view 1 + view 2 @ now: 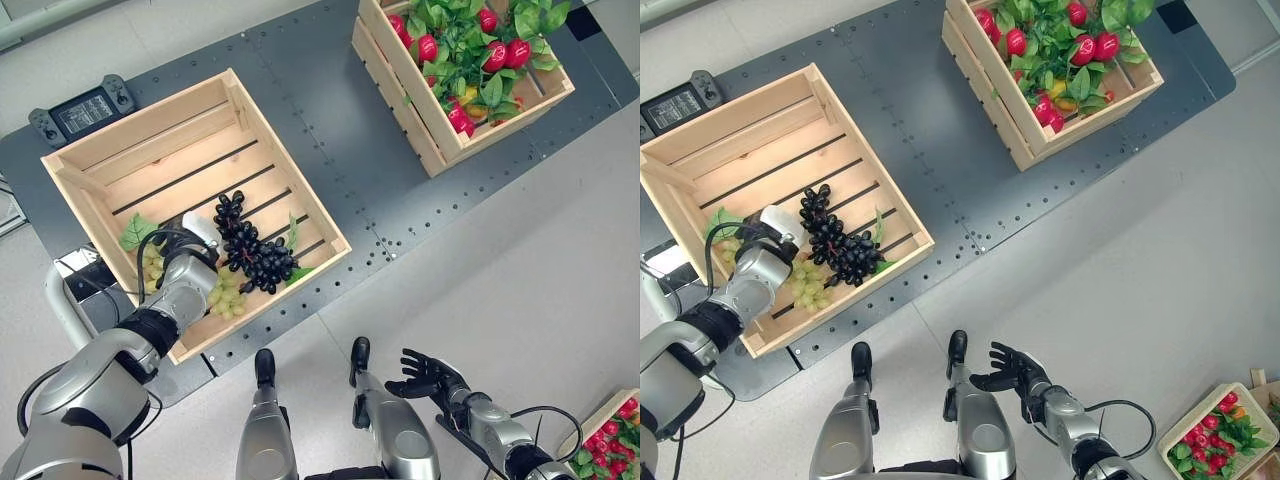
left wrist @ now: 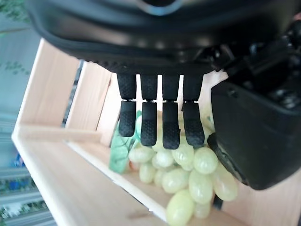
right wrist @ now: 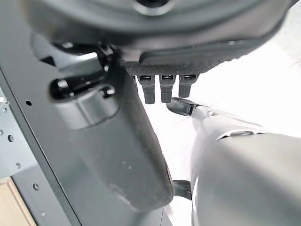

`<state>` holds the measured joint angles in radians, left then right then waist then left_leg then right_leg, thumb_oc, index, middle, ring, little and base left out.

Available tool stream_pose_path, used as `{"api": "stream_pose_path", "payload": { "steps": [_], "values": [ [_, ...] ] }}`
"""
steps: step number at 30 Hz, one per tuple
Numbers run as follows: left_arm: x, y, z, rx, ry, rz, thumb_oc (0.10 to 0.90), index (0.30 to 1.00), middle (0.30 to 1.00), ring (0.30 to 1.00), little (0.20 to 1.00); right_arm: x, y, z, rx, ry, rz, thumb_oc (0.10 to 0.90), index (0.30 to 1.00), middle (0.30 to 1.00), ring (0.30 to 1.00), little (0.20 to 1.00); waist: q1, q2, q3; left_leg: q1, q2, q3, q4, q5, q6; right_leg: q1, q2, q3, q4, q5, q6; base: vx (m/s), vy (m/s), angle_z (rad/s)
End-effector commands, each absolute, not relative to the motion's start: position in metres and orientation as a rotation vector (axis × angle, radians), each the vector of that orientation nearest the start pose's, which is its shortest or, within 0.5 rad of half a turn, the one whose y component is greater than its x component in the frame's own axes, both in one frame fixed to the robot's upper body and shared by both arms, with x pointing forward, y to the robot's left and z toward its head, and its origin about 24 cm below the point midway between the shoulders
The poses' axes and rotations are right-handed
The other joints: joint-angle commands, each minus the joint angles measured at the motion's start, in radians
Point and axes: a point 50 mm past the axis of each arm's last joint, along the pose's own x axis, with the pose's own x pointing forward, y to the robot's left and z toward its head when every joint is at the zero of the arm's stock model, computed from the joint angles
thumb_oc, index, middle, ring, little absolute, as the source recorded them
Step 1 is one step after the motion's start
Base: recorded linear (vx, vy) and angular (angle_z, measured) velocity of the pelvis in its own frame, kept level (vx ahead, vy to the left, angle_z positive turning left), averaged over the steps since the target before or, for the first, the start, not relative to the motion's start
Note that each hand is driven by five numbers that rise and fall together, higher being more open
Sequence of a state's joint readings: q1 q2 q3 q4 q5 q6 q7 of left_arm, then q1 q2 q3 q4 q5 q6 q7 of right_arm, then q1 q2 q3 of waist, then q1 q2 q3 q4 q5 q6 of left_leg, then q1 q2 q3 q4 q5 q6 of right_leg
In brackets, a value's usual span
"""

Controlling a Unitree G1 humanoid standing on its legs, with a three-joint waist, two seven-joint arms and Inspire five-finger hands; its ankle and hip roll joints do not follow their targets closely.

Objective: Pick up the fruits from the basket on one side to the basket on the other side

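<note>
A wooden crate [image 1: 294, 166] on my left holds a bunch of black grapes [image 1: 255, 255] and a bunch of green grapes [image 1: 226, 297] with a leaf. My left hand [image 1: 183, 270] reaches into this crate beside the black bunch. Its fingers [image 2: 161, 123] curl down onto the green grapes [image 2: 197, 174], and the thumb closes in from the side. A second crate [image 1: 440, 150] at the far right holds red fruits [image 1: 505, 55] among green leaves. My right hand [image 1: 430, 378] hangs low over the floor, fingers spread, holding nothing.
Both crates stand on a dark grey table top. A handheld controller [image 1: 85, 110] lies behind the left crate. A small crate of red fruits [image 1: 612, 435] sits on the floor at the lower right. Light floor [image 1: 520, 270] lies between.
</note>
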<state>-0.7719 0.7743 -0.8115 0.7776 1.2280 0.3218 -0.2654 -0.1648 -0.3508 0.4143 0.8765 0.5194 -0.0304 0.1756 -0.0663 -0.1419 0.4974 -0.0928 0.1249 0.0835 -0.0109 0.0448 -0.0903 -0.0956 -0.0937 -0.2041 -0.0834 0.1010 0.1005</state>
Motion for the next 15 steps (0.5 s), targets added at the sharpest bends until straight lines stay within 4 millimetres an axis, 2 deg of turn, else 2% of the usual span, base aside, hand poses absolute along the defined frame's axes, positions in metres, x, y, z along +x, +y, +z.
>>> {"api": "stream_pose_path", "payload": {
  "steps": [1,3,7,13,14,15],
  "values": [
    [0.346,0.327,0.110,2.125,0.532,0.250,0.400,0.300,0.300,0.300,0.300,0.210,-0.213,-0.098,-0.022,0.743,0.157,0.800,0.900,0.900,0.900,0.900,0.018,0.004,-0.043,-0.040,-0.042,0.041,0.079,-0.060,0.025,-0.055,0.013,0.063,0.110,-0.056,0.029,0.01,0.051,-0.01],
    [0.339,0.335,0.105,2.039,0.453,0.334,0.400,0.300,0.300,0.300,0.300,0.209,-0.215,-0.098,-0.025,0.745,0.142,0.800,0.900,0.900,0.900,0.900,0.023,0.012,-0.047,-0.039,-0.045,0.036,0.073,-0.057,0.024,-0.052,0.010,0.062,0.108,-0.058,0.027,0.00,0.040,-0.01],
    [0.329,0.338,0.104,1.932,0.241,0.474,0.400,0.300,0.300,0.300,0.300,0.207,-0.216,-0.095,-0.015,0.732,0.107,0.800,0.900,0.900,0.900,0.900,0.037,0.023,-0.045,-0.043,-0.052,0.024,0.062,-0.048,0.025,-0.054,0.003,0.055,0.105,-0.058,0.023,0.00,0.018,0.01],
    [0.319,0.326,0.132,1.775,-0.139,0.662,0.400,0.300,0.300,0.300,0.300,0.198,-0.217,-0.096,0.010,0.720,0.072,0.800,0.900,0.900,0.900,0.900,0.061,0.032,-0.050,-0.036,-0.056,0.008,0.033,-0.041,0.025,-0.049,-0.004,0.039,0.095,-0.058,0.023,0.00,-0.007,0.04],
    [0.314,0.320,0.139,1.722,-0.252,0.709,0.400,0.300,0.300,0.300,0.300,0.194,-0.216,-0.098,0.020,0.720,0.058,0.800,0.900,0.900,0.900,0.900,0.071,0.035,-0.053,-0.031,-0.057,0.004,0.023,-0.040,0.025,-0.046,-0.007,0.033,0.090,-0.057,0.024,0.01,-0.015,0.12],
    [0.313,0.320,0.139,1.716,-0.257,0.717,0.400,0.300,0.300,0.300,0.300,0.194,-0.216,-0.099,0.020,0.720,0.058,0.800,0.900,0.900,0.900,0.900,0.071,0.035,-0.053,-0.030,-0.057,0.004,0.022,-0.040,0.025,-0.046,-0.008,0.033,0.090,-0.057,0.024,0.01,-0.019,0.08]
  ]
}}
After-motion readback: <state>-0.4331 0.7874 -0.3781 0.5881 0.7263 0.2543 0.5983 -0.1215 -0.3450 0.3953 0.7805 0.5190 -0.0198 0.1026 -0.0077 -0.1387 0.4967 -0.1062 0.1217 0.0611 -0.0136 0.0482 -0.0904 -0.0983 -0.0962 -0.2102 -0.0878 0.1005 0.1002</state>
